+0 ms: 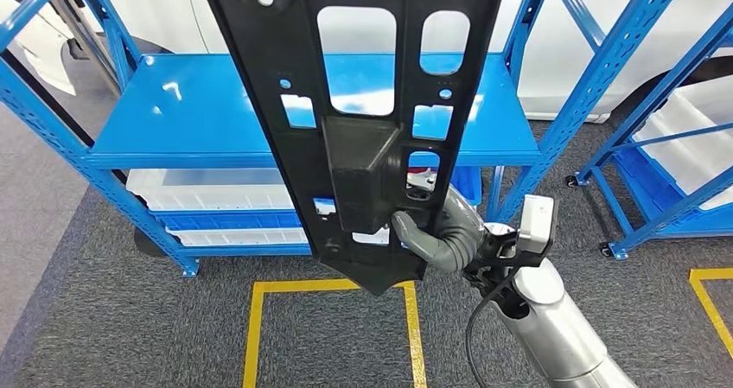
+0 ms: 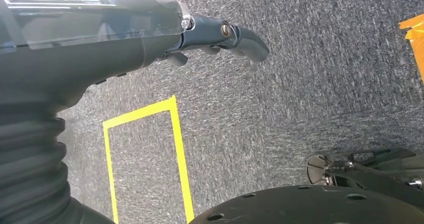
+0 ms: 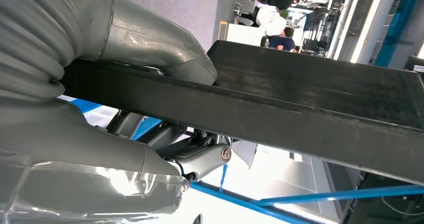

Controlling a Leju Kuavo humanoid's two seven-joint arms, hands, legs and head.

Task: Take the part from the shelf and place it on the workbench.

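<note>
Right now my right hand (image 1: 445, 232) is clamped on the black part (image 1: 354, 103), gripping it near its lower pointed end. Thumb sits on the face of the part, other fingers wrap behind the edge. The part stands nearly upright in front of me, tilted a little, lifted off the shelf and touching nothing else. It is a long flat plastic panel with several cutouts and a raised boxy block in the middle.

From the right wrist, the thumb (image 3: 150, 39) presses on one side of the panel's edge (image 3: 310, 119) and the fingers (image 3: 200, 156) close on the other side.

Behind the part is the blue shelf (image 1: 199, 111), its top level bare, with white bins (image 1: 207, 189) on the lower levels. A second blue rack (image 1: 666, 172) stands off to the right.

My left hand (image 2: 220, 37) hangs over grey carpet (image 2: 300, 84) holding nothing, fingers slightly curled and apart. Yellow tape (image 2: 145, 112) marks a rectangle on the floor below it.
</note>
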